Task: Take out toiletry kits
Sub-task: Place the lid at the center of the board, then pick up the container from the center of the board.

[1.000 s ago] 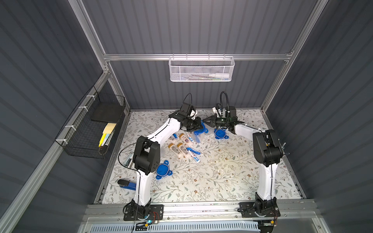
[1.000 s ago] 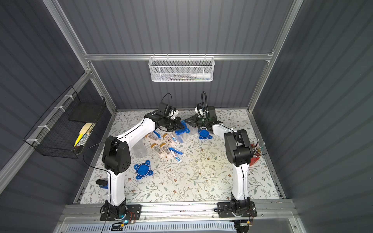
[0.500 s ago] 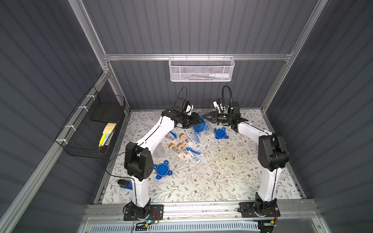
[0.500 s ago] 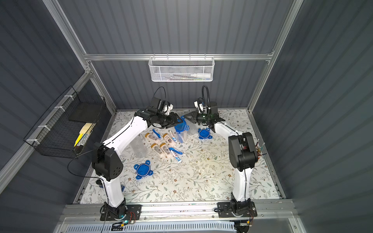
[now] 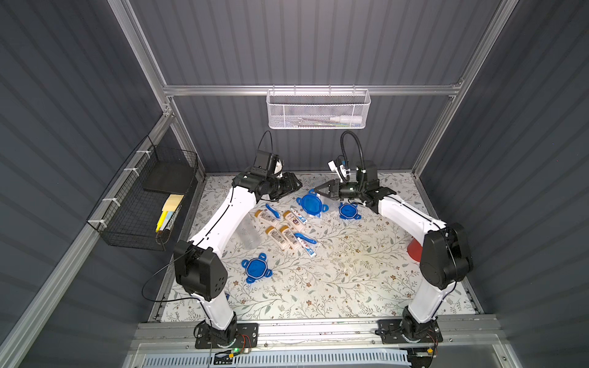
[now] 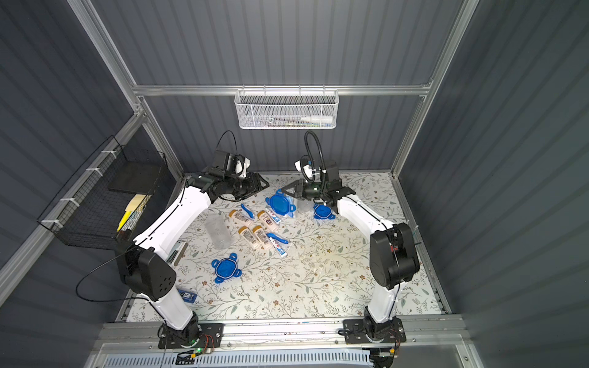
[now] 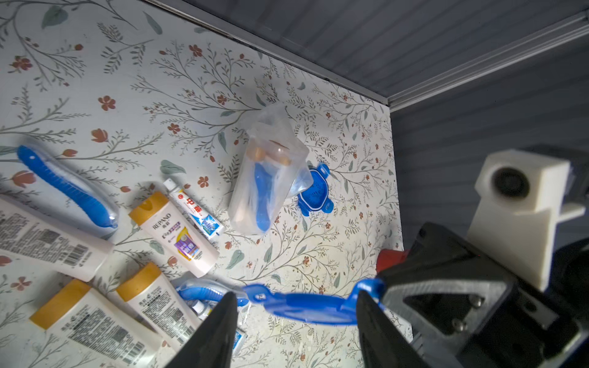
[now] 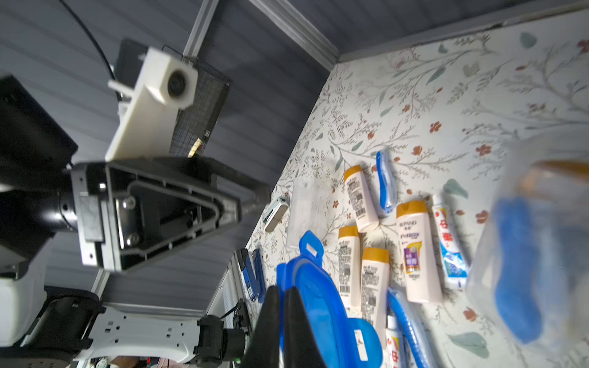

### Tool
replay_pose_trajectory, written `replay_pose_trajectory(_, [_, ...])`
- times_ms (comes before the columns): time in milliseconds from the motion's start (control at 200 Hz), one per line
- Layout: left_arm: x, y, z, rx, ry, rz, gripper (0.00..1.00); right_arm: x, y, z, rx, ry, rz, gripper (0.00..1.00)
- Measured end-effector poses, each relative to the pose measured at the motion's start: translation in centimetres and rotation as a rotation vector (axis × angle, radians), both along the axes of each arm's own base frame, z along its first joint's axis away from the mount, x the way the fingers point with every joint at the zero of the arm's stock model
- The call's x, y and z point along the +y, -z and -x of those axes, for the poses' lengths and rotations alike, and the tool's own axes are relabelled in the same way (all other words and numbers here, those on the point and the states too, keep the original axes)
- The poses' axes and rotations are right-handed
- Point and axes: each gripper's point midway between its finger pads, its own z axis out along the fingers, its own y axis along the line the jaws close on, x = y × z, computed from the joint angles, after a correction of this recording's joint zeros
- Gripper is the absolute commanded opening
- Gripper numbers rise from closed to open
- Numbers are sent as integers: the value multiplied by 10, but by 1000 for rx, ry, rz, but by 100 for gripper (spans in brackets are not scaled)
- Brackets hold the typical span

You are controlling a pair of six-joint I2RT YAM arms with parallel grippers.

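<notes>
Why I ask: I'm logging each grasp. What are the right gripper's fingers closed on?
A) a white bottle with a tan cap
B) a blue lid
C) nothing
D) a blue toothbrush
B: in the right wrist view, the right gripper has its fingers pinched together on the rim of the blue lid.

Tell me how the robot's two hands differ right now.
The left hand is open, its fingers spread; the right hand is shut tight. The left hand holds nothing; the right hand pinches a blue lid by its edge. Both are black and point toward each other.
</notes>
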Motion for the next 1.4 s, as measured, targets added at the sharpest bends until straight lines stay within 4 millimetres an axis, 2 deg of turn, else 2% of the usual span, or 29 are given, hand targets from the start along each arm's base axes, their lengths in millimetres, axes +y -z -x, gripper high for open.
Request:
replay_pose_trajectory(145, [-4,14,-8,27,1,-12,62,-7,33,24,82,0,47,0])
replay_pose_trajectory(210, [-7,27,-17,48,3,-23,62,-21,48,33,132,35,84,0])
replay_pose_trajectory(300, [-12,49,-27,86,4,-39,63,-49,52,37,147,124,136,0])
replay_pose_trajectory(420, [-19,77,-35,141,17,-49,63,-99,35,21,27,343,281,0])
replay_pose_trajectory(510, [-22,88,-36,166,27,-47,63,-132,21,2,-95,503,431,0])
replay_pose_trajectory(570, [-23,91,-36,174,31,-45,64,-152,18,-13,-151,588,546,0])
replay_pose_trajectory(635, [-24,91,-36,176,34,-44,66,-174,24,-33,-170,670,696,0])
replay_pose_trajectory(735, [-24,89,-37,168,38,-45,70,-201,50,-61,-135,747,928,0])
replay_pose_trajectory(815, [-24,89,-36,164,44,-50,74,-221,83,-76,-72,772,1133,0])
replay_pose_trajectory(941, [-22,91,-37,163,37,-63,77,-231,134,-80,-28,729,1410,0])
replay_pose_trajectory(1006, [-21,91,-38,160,33,-69,79,-228,156,-73,-12,672,1504,9])
replay_pose_trajectory(1036, [-20,91,-38,158,32,-71,81,-226,164,-70,-8,649,1532,18])
replay_pose_trajectory(1101, [-20,91,-38,156,34,-73,82,-221,174,-65,-7,616,1562,47])
replay_pose_trajectory(1151, [-20,91,-38,155,33,-75,84,-219,177,-62,0,610,1564,62])
replay_pose_trajectory(1206, [-20,91,-38,155,33,-76,87,-219,177,-61,4,607,1557,68])
replay_pose_trajectory(1266, [-19,92,-39,151,31,-81,88,-218,174,-57,19,617,1521,69])
replay_pose_trajectory(1381, [-16,89,-43,133,17,-92,89,-205,155,-42,32,626,1357,75])
replay_pose_trajectory(1391, [-15,89,-44,132,15,-93,89,-202,152,-41,30,626,1330,79])
replay_pose_trajectory(1396, [-15,88,-44,131,14,-93,89,-201,151,-40,27,625,1323,88])
